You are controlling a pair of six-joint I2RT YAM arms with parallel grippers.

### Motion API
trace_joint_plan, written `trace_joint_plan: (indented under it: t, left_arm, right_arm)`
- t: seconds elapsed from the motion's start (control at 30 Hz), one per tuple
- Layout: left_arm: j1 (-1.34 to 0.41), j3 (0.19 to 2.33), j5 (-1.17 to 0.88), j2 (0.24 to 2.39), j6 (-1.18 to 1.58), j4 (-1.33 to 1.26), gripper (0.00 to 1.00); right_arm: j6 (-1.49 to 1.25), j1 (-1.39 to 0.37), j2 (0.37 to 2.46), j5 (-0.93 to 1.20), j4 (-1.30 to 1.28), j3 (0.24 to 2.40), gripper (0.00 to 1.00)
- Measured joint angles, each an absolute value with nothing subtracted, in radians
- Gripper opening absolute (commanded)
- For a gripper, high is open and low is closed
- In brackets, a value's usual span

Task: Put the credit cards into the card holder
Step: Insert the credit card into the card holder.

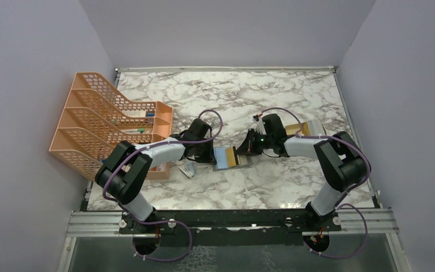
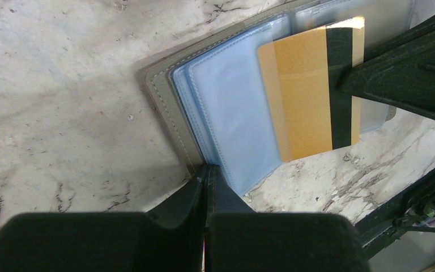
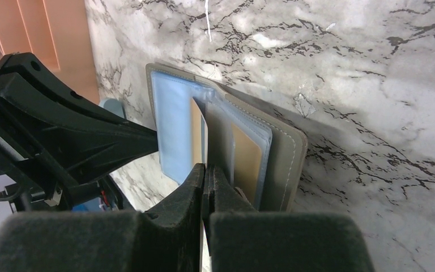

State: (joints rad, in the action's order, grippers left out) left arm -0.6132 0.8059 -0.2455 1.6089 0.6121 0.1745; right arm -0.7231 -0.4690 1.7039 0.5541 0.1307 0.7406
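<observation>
The marble worktop (image 1: 232,96) carries an orange mesh file rack (image 1: 102,122) on its left side. Between the two arms, mid-worktop, lies the grey card holder (image 1: 230,158), open on its light blue sleeves. The right gripper (image 3: 205,168), pressed together, pinches a gold credit card (image 2: 306,96) by its black stripe over those sleeves. The left gripper (image 2: 207,170) is pressed shut at the holder's edge. Another tan card (image 3: 246,158) sits in a pocket.

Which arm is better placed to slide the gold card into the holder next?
Right. The right hand is shut on the gold card, held over the open card holder. The left hand is shut on that holder's edge, likely steadying it.
</observation>
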Motion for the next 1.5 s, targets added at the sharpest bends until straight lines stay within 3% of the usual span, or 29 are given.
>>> trace_joint_plan:
  t: [0.3,0.47,0.63,1.13,1.5]
  left_arm:
    - [-0.613,0.805,-0.246,1.608,0.629,0.173,0.01]
    - [-0.613,0.802,-0.246,1.608,0.641,0.169,0.01]
    - [-0.613,0.801,-0.246,1.608,0.646,0.158,0.01]
    - [-0.613,0.786,-0.248,1.605,0.662,0.135,0.01]
    - [-0.613,0.786,-0.254,1.605,0.663,0.134,0.01]
  right_arm:
    - [-0.762,-0.469,1.709,0.564,0.188,0.720,0.02]
    - [-0.778,-0.469,1.709,0.563,0.203,0.706,0.18]
    - [-0.780,-0.470,1.709,0.557,0.187,0.701,0.25]
    - [-0.755,-0.479,1.666,0.485,0.076,0.715,0.31]
    - [-0.765,-0.554,1.678,0.476,0.076,0.724,0.25]
